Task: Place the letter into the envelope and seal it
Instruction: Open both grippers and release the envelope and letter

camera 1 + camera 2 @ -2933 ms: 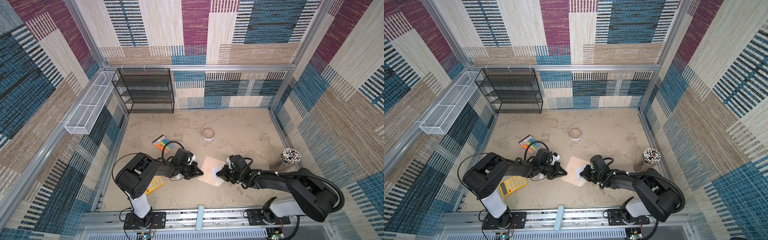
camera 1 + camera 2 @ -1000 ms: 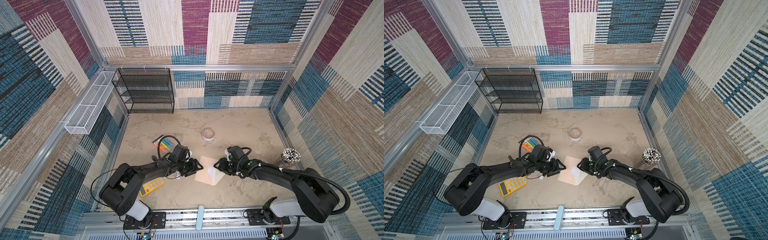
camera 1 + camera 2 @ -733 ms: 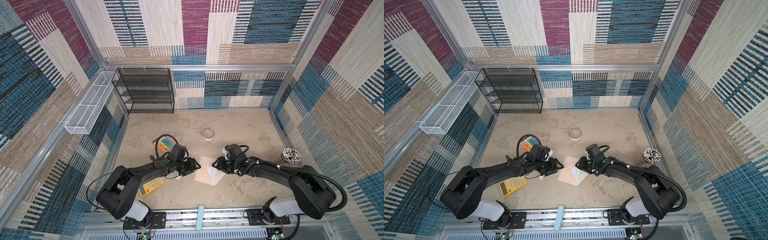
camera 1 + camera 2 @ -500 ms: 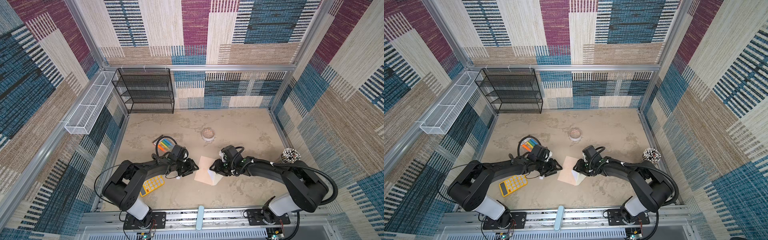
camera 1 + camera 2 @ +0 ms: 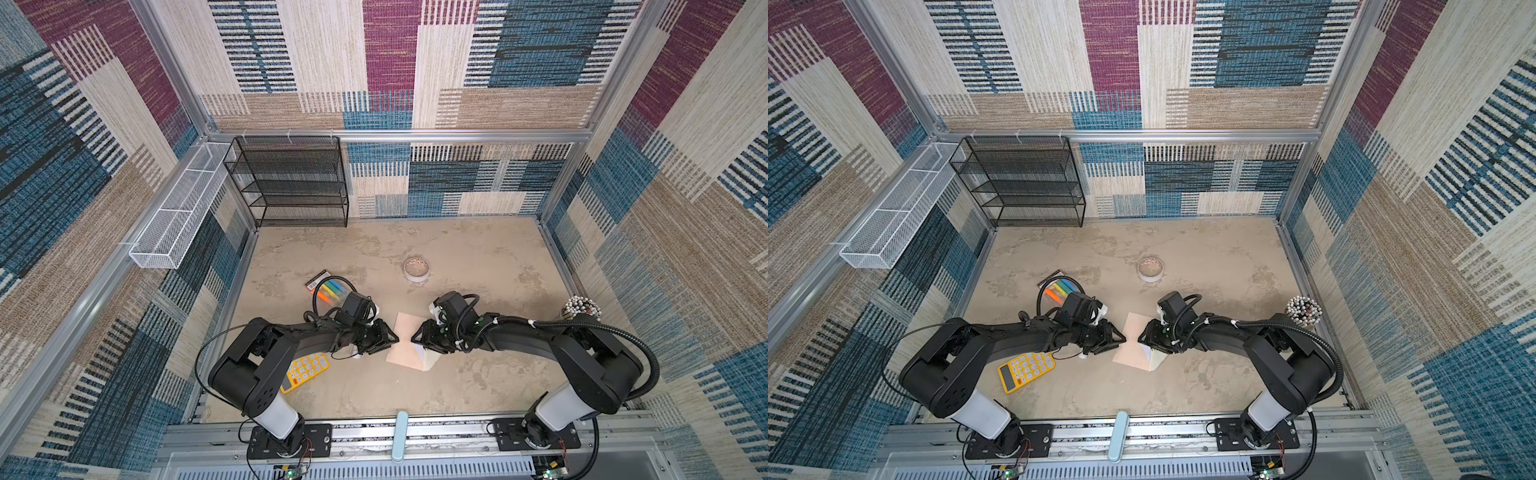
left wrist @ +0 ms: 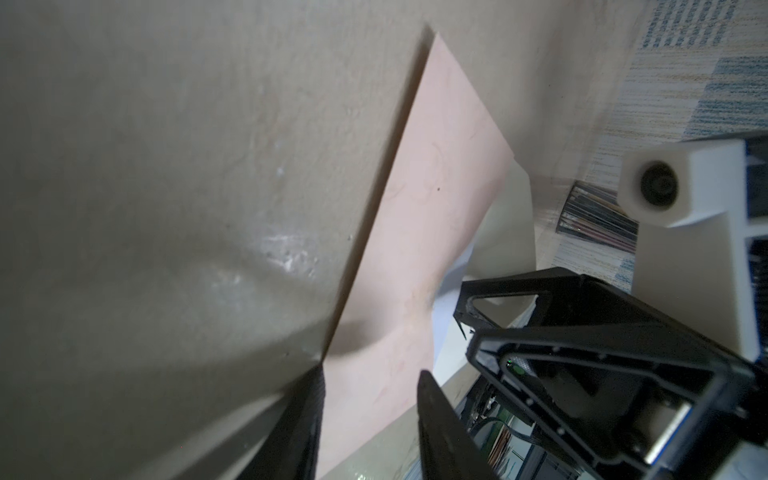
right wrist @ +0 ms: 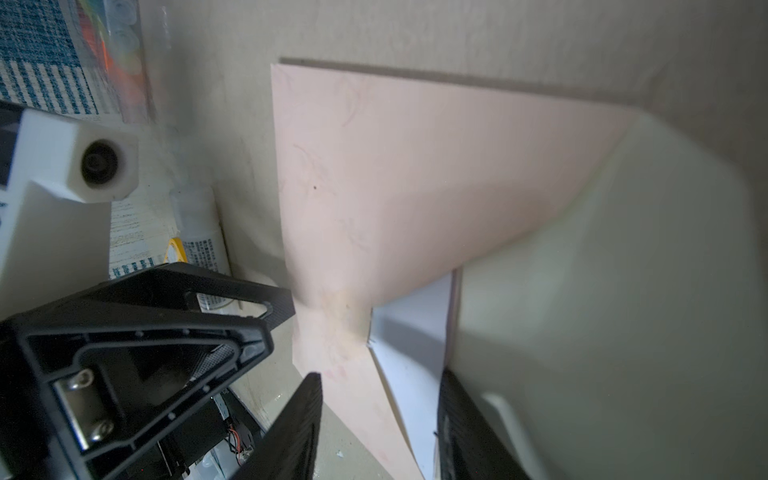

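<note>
In a top view the envelope (image 5: 404, 347) is seen flat on the table (image 5: 374, 257), flanked closely by the left gripper (image 5: 391, 338) and right gripper (image 5: 417, 337). In the left wrist view its edge is straddled by parted, unclenched jaws. In the right wrist view the letter (image 7: 411, 328) is seen partly tucked inside, between likewise parted jaws, and the flap (image 7: 582, 291) is unsealed.

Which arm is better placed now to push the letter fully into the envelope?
Right, probably. The right pincer sits at the open end of the envelope, where the white letter shows beside the cream flap. The left pincer is at the opposite closed edge.
</note>
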